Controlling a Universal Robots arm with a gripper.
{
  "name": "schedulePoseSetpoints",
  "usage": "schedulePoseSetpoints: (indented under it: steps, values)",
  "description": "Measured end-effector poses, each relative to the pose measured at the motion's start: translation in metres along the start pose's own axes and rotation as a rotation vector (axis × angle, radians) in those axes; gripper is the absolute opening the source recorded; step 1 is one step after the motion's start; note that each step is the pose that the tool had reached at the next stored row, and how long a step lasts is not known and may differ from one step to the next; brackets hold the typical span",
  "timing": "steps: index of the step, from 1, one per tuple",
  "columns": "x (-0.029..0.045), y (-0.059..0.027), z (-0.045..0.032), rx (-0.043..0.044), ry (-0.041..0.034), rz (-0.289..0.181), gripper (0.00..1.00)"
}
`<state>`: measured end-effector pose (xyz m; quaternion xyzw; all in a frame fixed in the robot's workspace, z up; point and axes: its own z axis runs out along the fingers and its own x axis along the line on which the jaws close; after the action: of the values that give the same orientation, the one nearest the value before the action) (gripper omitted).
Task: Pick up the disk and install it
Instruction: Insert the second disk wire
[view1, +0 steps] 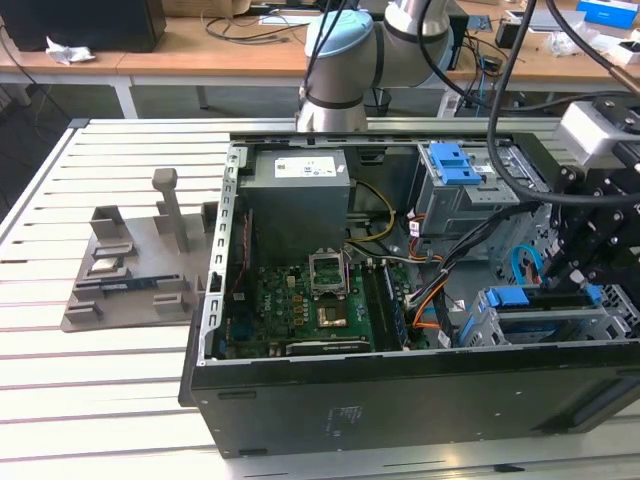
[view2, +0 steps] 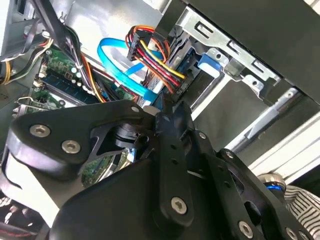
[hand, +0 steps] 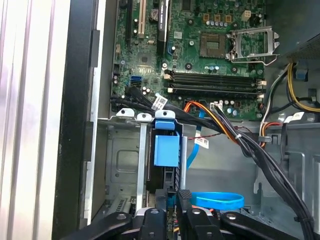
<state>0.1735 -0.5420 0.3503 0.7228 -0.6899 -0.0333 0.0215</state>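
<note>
While the gripper (view1: 572, 272) hangs over the drive cage (view1: 560, 322) at the exterior view's right end of the open computer case (view1: 400, 390), its black fingers (hand: 184, 197) are nearly closed by the disk (hand: 165, 150), which stands on edge in the cage slot, blue frame showing. A bundle of black cables (hand: 260, 160) runs just beside it, with orange wires (hand: 210, 112) and a blue ribbon cable (hand: 217, 200) near. Beyond lie the motherboard (view1: 300, 300) and the power supply (view1: 295, 195). A grey fixture (view1: 140, 265) sits well apart on the slatted table (view1: 90, 390).
</note>
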Motion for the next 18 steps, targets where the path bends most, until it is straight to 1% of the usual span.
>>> schedulePoseSetpoints:
  steps: [1, 2, 4, 6, 7, 9, 11, 18]
  values:
    - [-0.0004, 0.0002, -0.0021, 0.0001, -0.0001, 0.0, 0.22]
    - [-0.0009, 0.0004, -0.0059, 0.0002, 0.0, 0.0, 0.22]
    - [-0.0017, 0.0008, -0.0119, 0.0004, 0.0, 0.0, 0.11]
    - [-0.0025, 0.0013, -0.0188, 0.0006, 0.0, 0.0, 0.11]
    - [-0.0026, 0.0015, -0.0208, 0.0006, 0.0, 0.0, 0.11]
    - [-0.0031, 0.0022, -0.0299, 0.0007, -0.0001, 0.0, 0.11]
    - [-0.0032, 0.0025, -0.0345, 0.0007, 0.0, 0.0, 0.11]
    - [-0.0032, 0.0026, -0.0358, 0.0007, 0.0, 0.0, 0.11]
